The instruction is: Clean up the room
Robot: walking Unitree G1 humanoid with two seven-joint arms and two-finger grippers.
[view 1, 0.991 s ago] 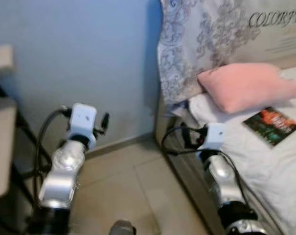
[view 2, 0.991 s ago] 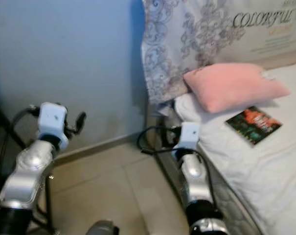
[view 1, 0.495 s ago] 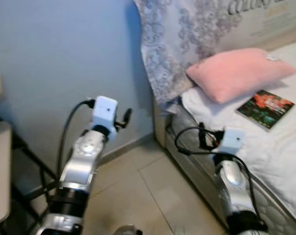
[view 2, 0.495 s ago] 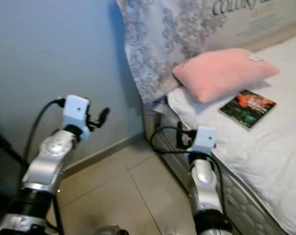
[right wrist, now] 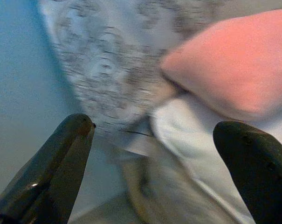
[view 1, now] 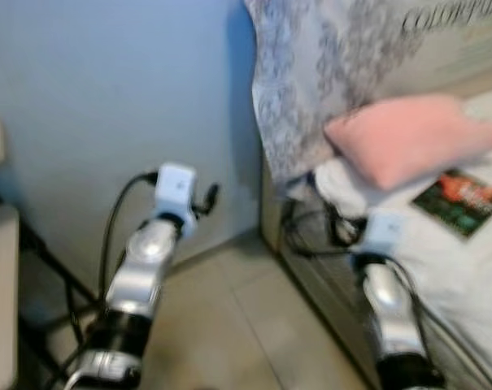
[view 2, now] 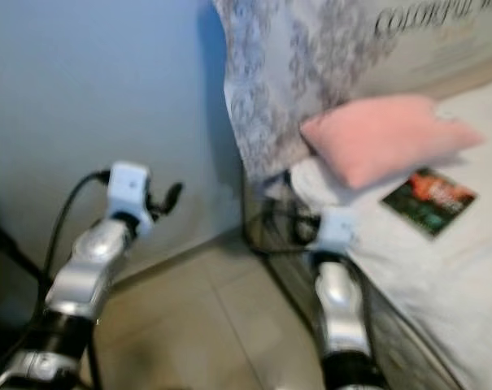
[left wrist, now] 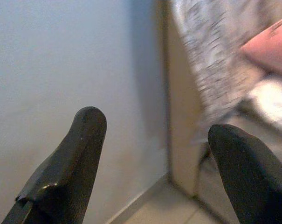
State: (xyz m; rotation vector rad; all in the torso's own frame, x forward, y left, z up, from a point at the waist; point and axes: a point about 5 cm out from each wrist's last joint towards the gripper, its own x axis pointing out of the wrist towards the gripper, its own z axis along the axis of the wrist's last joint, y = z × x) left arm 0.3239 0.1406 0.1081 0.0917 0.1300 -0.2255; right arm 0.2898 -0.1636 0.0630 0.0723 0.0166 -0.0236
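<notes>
Before me a pale blue wall [view 1: 107,89] meets a beige tiled floor [view 1: 229,325]; a white-sheeted bed [view 2: 441,268] stands on my right.

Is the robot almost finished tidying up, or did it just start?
It looks like an early stage. Nothing is in hand: the left gripper and the right gripper are both open and empty. The book lies on the bed beside the pink pillow, so picking it up may be left.

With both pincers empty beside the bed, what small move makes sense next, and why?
Probably ease the right pincer forward toward the book lying loose on the bed in front of the pink pillow. Both pincers are open and hold nothing, and the right one is nearer.
</notes>
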